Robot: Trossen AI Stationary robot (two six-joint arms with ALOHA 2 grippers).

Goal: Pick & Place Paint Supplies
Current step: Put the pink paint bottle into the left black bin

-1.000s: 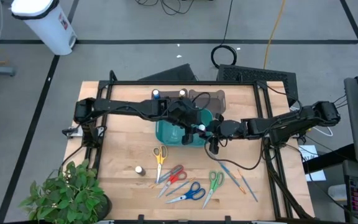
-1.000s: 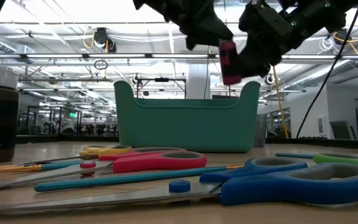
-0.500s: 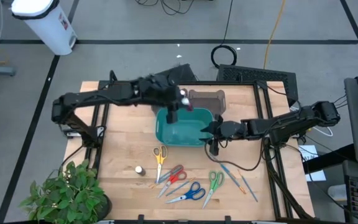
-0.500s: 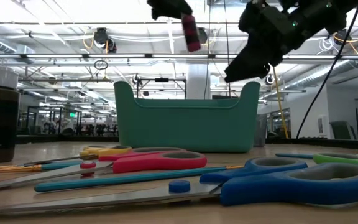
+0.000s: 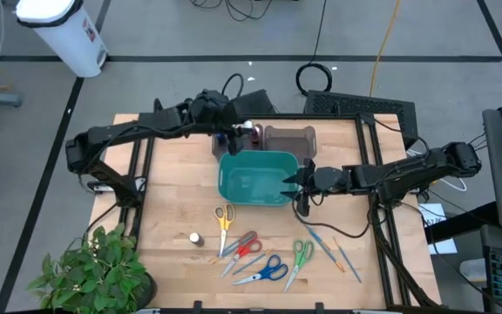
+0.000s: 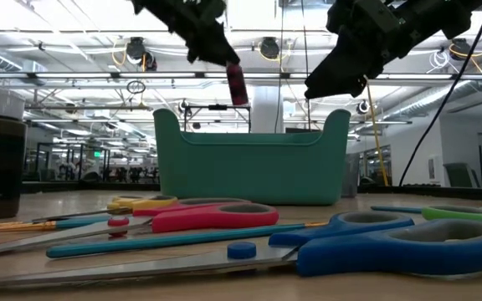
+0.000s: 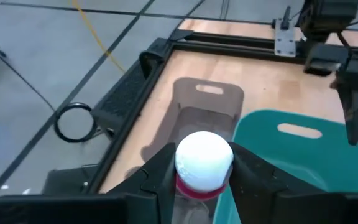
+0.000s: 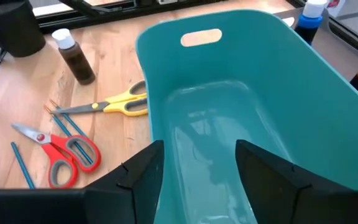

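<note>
- The left tool is clenched on a white-capped pink paint bottle. A second ago both tools met over the teal bin; now the bottle hangs at the bin's far-left edge, near the brown tray.
- The right tool has let go and stands empty, fingers apart, over the bin's right rim.
- The handover looks complete; placing remains. An amber bottle and brushes still lie on the worktop.
</note>
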